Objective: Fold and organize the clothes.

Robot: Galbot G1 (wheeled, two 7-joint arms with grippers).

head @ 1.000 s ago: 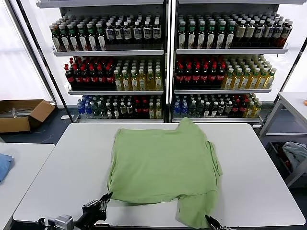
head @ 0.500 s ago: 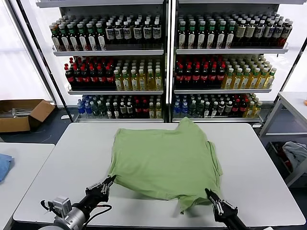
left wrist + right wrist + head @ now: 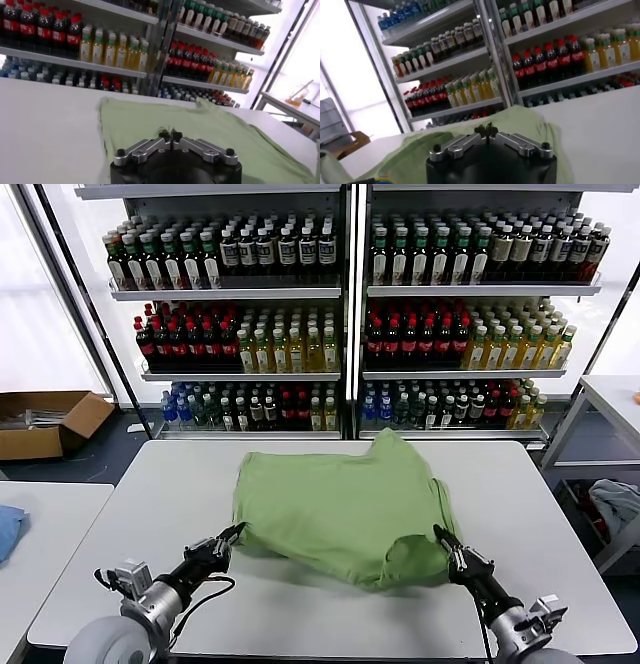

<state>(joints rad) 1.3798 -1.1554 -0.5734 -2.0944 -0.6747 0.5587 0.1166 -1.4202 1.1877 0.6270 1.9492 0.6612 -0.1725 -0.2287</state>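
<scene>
Light green soft cotton shirt (image 3: 345, 509) lying mid-frame on white surface (image 3: 560, 504), near hem lifting and folding toward upper frame. Left pincer (image 3: 230, 537) pinching shut on hem corner at lower left. Right pincer (image 3: 447, 546) clamping bunched corner at lower right. Bottle-filled shelves (image 3: 350, 314) filling upper frame; brown cardboard box (image 3: 45, 422) sitting at left edge.

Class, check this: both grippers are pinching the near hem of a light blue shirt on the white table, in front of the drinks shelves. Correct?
Not quite: the shirt is light green, not light blue, as the head view shows. The left gripper and right gripper do pinch its near hem on the white table, before the drinks shelves.
</scene>
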